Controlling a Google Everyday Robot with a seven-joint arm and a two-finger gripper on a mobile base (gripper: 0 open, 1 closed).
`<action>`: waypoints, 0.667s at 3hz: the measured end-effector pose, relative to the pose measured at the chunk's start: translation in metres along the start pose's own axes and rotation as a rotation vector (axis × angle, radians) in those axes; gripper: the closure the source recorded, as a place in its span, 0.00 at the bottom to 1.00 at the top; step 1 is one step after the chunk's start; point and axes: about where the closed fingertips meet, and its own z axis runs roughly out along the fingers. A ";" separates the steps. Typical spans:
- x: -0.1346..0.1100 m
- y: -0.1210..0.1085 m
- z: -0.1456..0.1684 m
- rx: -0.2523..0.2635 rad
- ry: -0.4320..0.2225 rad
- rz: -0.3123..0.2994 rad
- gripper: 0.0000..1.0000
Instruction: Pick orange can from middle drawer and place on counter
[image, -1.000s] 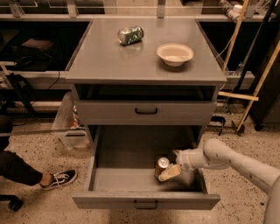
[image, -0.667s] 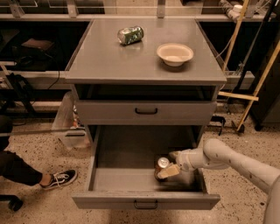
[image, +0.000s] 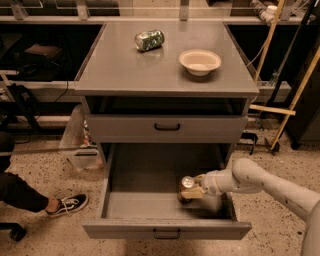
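The orange can (image: 184, 193) stands upright on the floor of the open middle drawer (image: 142, 175), right of centre, with its silver top showing. My gripper (image: 194, 192) reaches in from the right on a white arm and is right against the can's right side, inside the drawer. The counter (image: 150, 67) is the grey top of the cabinet above.
A green-and-silver can (image: 149, 40) lies on its side at the counter's back. A cream bowl (image: 200, 61) stands at its right. The top drawer (image: 167, 127) is closed. A person's shoe (image: 67, 204) is on the floor at left. Wooden poles (image: 290, 90) lean at right.
My gripper has shifted slightly left, closer around the can. The can has shifted slightly toward the back of the drawer.
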 end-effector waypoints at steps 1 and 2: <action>-0.005 0.001 -0.002 0.012 0.007 -0.011 0.88; -0.037 0.011 -0.017 0.099 0.041 -0.053 1.00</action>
